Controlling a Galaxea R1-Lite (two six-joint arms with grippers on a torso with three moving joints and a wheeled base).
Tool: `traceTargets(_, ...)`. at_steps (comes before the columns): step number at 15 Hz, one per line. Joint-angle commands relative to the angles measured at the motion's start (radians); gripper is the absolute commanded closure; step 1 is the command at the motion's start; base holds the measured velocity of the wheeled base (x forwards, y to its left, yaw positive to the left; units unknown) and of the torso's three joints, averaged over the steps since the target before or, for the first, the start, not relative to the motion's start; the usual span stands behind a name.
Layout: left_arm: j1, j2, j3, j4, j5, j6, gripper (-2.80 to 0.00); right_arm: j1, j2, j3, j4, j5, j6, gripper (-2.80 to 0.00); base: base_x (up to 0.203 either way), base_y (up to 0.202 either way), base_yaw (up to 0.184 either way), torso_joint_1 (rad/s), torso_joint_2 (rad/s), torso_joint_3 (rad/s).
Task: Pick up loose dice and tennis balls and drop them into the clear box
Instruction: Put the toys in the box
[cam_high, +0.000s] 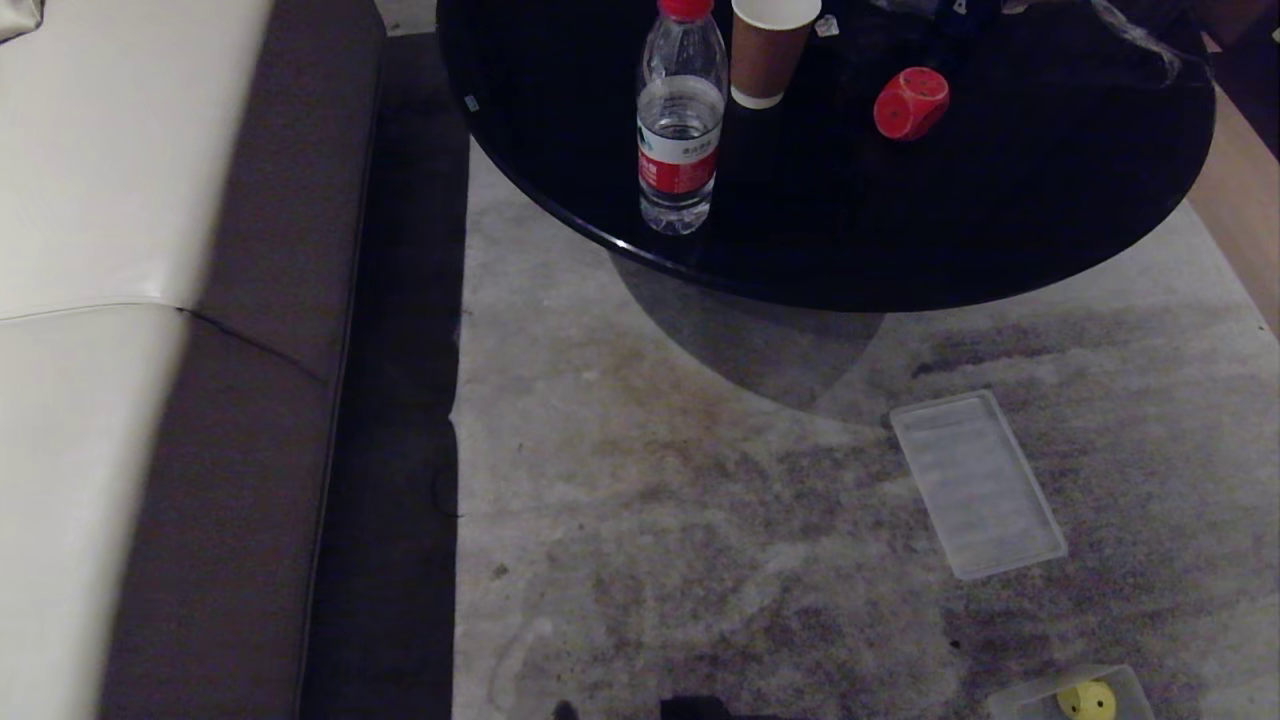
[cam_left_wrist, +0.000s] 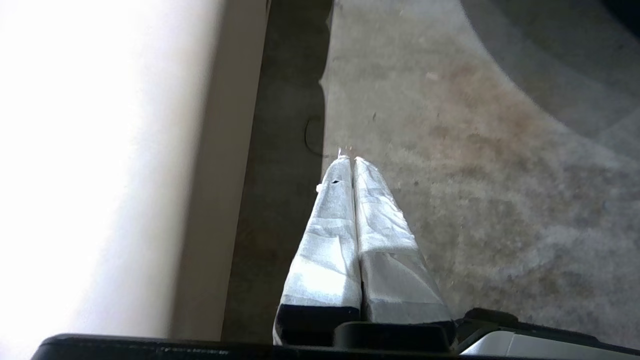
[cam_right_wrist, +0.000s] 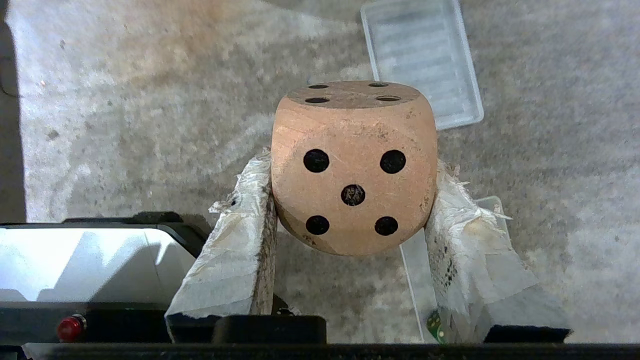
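Right gripper (cam_right_wrist: 352, 200) clamped on a beige die (cam_right_wrist: 354, 167), one taped finger (cam_right_wrist: 240, 240) pressed to each flank, five-pip face toward the wrist camera, four-pip face visible at a slant above it. Hanging above mottled grey carpet (cam_right_wrist: 150, 100). Beyond the fingertips, well apart on the carpet, a flat ribbed translucent lid (cam_right_wrist: 422, 55). Directly under the far-side finger, partly hidden by it, a translucent edge of the clear box (cam_right_wrist: 415, 270). Left gripper (cam_left_wrist: 350, 162) closed on nothing, taped fingers (cam_left_wrist: 330, 235) pressed together along their length, poised over the carpet edge, with a dark strip of floor and a pale sofa (cam_left_wrist: 100, 150) to one side. In the head view, neither gripper visible: clear box (cam_high: 1020, 695) at the lower right edge with a yellow die (cam_high: 1087, 700) inside; lid (cam_high: 978, 485) lying flat farther out; a round black table (cam_high: 1000, 220) beyond it bearing a red die (cam_high: 910, 102), a water bottle (cam_high: 681, 120) and a brown paper cup (cam_high: 768, 50). No tennis balls in any view.
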Motion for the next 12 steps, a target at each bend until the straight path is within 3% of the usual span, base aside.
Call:
traceTargets(1, 0.0, 0.001, 0.0, -0.001, 0.001, -0.001, 0.0, 0.0, 0.002, 0.0, 0.002, 0.001, -0.001, 0.0, 0.0, 0.0, 0.0, 0.002, 0.0, 0.201)
traceTargets(12, 0.0, 0.001, 0.0, -0.001, 0.001, -0.001, 0.0, 0.0, 0.002, 0.0, 0.002, 0.001, 0.0, 0.0, 0.0, 0.0, 0.0, 0.003, 0.0, 0.204)
